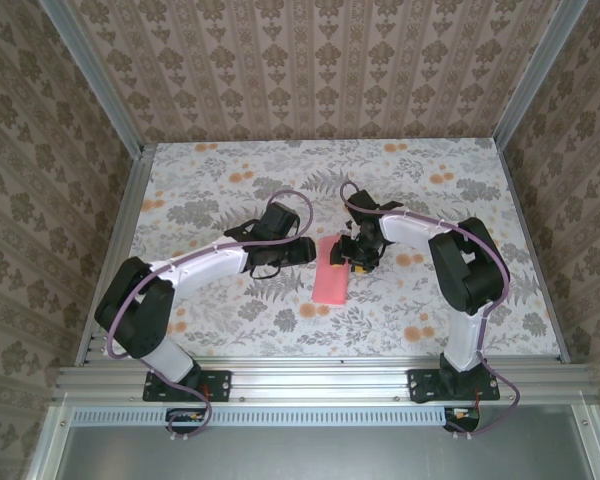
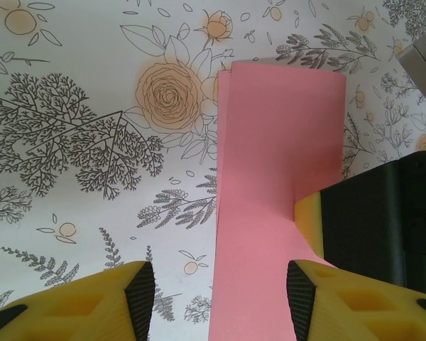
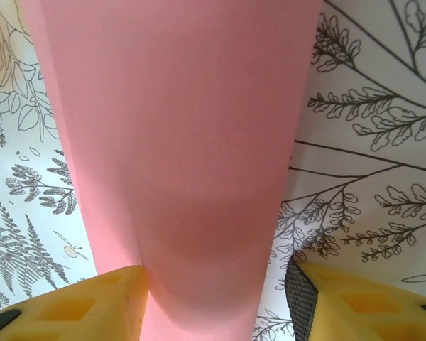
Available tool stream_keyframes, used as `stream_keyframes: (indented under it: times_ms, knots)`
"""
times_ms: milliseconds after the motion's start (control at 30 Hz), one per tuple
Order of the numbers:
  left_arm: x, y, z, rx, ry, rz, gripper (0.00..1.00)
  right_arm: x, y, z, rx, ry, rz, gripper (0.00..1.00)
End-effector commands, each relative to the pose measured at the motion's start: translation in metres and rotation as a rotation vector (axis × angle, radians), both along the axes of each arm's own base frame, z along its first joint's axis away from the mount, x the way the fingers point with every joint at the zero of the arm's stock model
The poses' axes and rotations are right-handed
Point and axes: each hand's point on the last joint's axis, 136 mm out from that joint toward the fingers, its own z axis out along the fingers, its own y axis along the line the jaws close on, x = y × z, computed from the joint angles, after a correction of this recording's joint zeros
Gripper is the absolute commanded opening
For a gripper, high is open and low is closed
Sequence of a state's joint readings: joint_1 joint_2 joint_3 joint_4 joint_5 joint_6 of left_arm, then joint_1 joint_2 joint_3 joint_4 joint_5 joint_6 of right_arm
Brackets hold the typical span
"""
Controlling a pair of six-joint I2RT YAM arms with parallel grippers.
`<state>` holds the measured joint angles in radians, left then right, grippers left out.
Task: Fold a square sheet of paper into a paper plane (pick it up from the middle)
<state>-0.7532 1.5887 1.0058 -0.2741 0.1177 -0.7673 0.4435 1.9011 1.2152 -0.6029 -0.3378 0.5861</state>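
Floral table (image 1: 230, 170): folded square sheet of paper (image 1: 332, 272), end cut off inside spread right gripper (image 3: 214, 302); left gripper (image 2: 220, 298) also spread.

One paper (image 1: 331, 272), pink, folded to a strip; two layers show at its far edge. It runs between the jaws of the right gripper. Two arms, a left arm (image 1: 195, 265) and a right arm (image 1: 420, 228). Two grippers, one per arm: the left gripper (image 2: 220, 284) and the right gripper (image 3: 216, 284), both with jaws apart. Two yellow fingers (image 2: 85, 305) on each, four in all. One table (image 1: 230, 170) with a flower-print top.
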Motion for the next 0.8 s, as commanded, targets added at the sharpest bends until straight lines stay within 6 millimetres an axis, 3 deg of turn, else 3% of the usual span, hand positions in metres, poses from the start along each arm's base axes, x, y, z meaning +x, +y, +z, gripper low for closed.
stream_keyframes:
  times_ms: [0,767]
  knots:
    - [0.002,-0.01,0.005,-0.019,-0.014,-0.024,0.55,-0.009,-0.001,-0.008,-0.043,0.031,0.051,0.57]
    - [0.001,-0.013,0.001,-0.017,-0.002,-0.032,0.53,-0.011,-0.008,-0.02,-0.098,0.063,0.092,0.56]
